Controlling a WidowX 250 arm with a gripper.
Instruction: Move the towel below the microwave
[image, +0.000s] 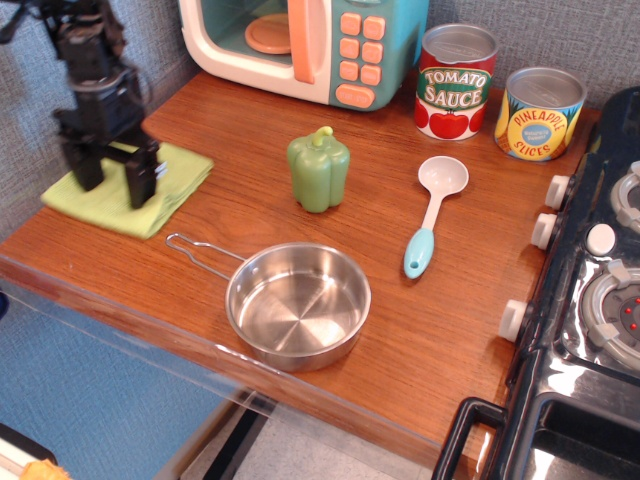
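The light yellow-green towel (176, 178) lies flat on the wooden counter (240, 140) at the left, in front of and to the left of the microwave (300, 40). The microwave has a teal front, an orange handle and orange buttons, and stands at the back. My black gripper (113, 186) comes down from above onto the towel. Its two fingers stand apart with their tips (140, 190) on the cloth. The arm hides the middle of the towel.
A green plastic bell pepper (319, 170) stands mid-counter. A steel pan (298, 305) sits near the front edge, its wire handle pointing at the towel. A blue-handled spoon (432, 212), a tomato sauce can (455, 82), a pineapple can (539, 113) and a black stove (590, 300) are to the right.
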